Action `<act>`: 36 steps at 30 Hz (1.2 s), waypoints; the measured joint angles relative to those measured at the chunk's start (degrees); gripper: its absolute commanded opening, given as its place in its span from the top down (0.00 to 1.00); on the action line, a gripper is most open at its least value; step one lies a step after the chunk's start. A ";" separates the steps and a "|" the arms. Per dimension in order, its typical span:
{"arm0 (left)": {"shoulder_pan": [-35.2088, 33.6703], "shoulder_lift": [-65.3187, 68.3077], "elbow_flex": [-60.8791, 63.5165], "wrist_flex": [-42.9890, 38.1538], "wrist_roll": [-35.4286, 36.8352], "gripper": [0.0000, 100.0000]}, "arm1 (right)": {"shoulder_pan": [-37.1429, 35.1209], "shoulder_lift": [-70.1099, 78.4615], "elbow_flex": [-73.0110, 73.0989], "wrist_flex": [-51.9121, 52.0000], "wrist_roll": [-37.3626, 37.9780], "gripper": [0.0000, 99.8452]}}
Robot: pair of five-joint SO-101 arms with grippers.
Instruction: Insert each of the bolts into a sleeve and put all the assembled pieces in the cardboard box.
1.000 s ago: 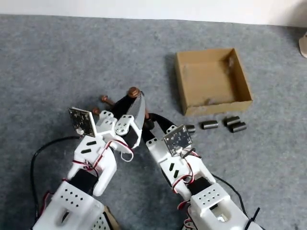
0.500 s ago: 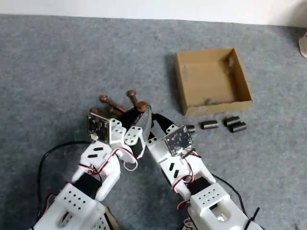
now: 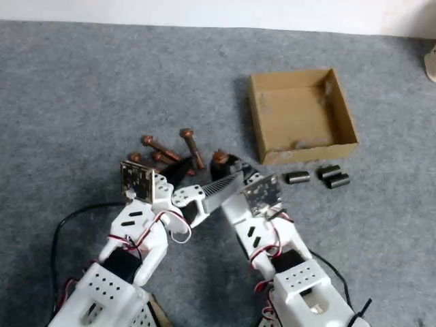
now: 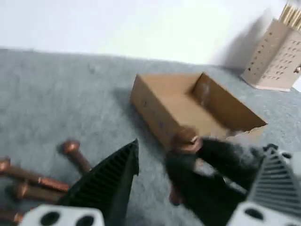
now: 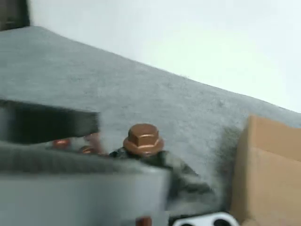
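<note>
Setting resembled a lab bench. The cardboard box (image 3: 303,154) sat on grey felt (image 3: 82,88); beyond the box stood a white wall (image 4: 141,23) and a perforated stick holder (image 4: 275,56).

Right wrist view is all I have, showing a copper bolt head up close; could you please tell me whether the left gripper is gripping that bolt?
Observer: No; in the left wrist view the left gripper is open, its fingers standing apart on either side of the bolt.
Operator: Thank you. How many loose sleeves are there?
Observer: The high view shows three sleeves lying beside the cardboard box.
Operator: Is anything in the box?
Observer: I see no pieces inside it.
</note>
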 measured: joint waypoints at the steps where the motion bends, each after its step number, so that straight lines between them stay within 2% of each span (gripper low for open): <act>1: -0.88 0.18 -0.35 0.44 1.14 0.62 | 1.41 0.00 0.00 0.00 0.00 1.00; 5: -6.86 0.26 -2.37 1.32 3.60 0.62 | 6.07 -0.09 0.00 3.78 0.00 1.00; 11: -12.31 0.26 -5.63 11.08 4.04 0.62 | 7.65 0.00 -6.59 29.01 -3.16 1.00; 14: -15.47 0.26 -5.63 16.70 4.66 0.62 | 7.74 0.00 -13.63 34.29 -3.25 1.00; 18: -20.75 0.26 -5.01 17.76 9.05 0.62 | 7.74 1.23 -21.36 37.63 0.26 1.00; 22: -22.33 0.26 -4.57 17.93 10.46 0.62 | 9.49 8.09 -29.01 38.33 2.20 1.00; 28: -22.42 0.26 -2.46 17.41 10.73 0.62 | 14.95 27.69 -42.81 38.33 2.64 1.00; 36: -22.42 0.26 1.85 10.37 10.73 0.62 | 18.90 54.07 -64.79 38.33 2.73 1.00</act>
